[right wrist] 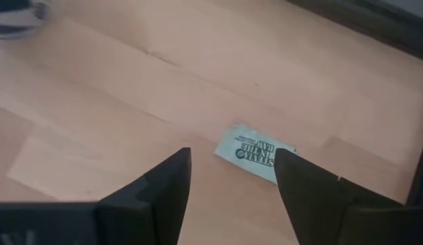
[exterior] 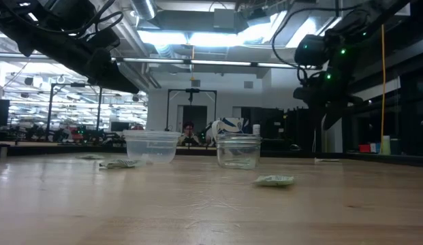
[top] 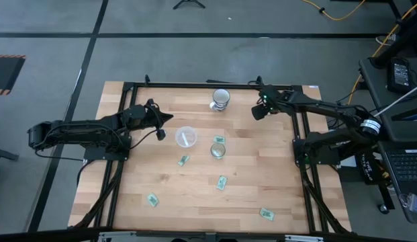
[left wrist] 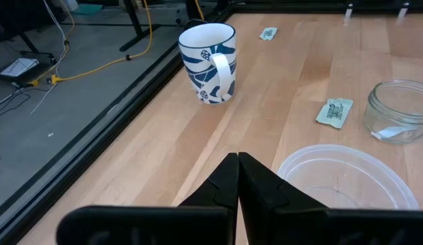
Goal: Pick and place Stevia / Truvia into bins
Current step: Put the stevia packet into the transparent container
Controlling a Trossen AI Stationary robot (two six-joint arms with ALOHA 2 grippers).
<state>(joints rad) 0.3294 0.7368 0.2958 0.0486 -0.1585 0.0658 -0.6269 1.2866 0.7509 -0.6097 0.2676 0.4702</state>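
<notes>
Several green-and-white Stevia packets lie flat on the wooden table: one (top: pixel 184 160) near the cups, one (top: pixel 222 183) and one (top: pixel 152 199) nearer the front, one (top: pixel 266 214) by the near edge. Another packet (right wrist: pixel 255 151) lies below my right gripper (right wrist: pixel 231 184), which is open and hovers above the table with a finger on either side of it, at the far right (top: pixel 260 111). The wide translucent cup (top: pixel 186 137) and the narrow clear jar (top: pixel 218 150) stand upright mid-table. My left gripper (left wrist: pixel 237 178) is shut, held in the air just left of the wide cup (left wrist: pixel 344 178).
A white mug with a blue pattern (top: pixel 221 99) stands near the far edge between the two grippers. A packet (left wrist: pixel 334 111) lies beside the jar (left wrist: pixel 402 112), and something pale lies inside the jar. Black frame rails (top: pixel 195 85) border the table's far edge and sides.
</notes>
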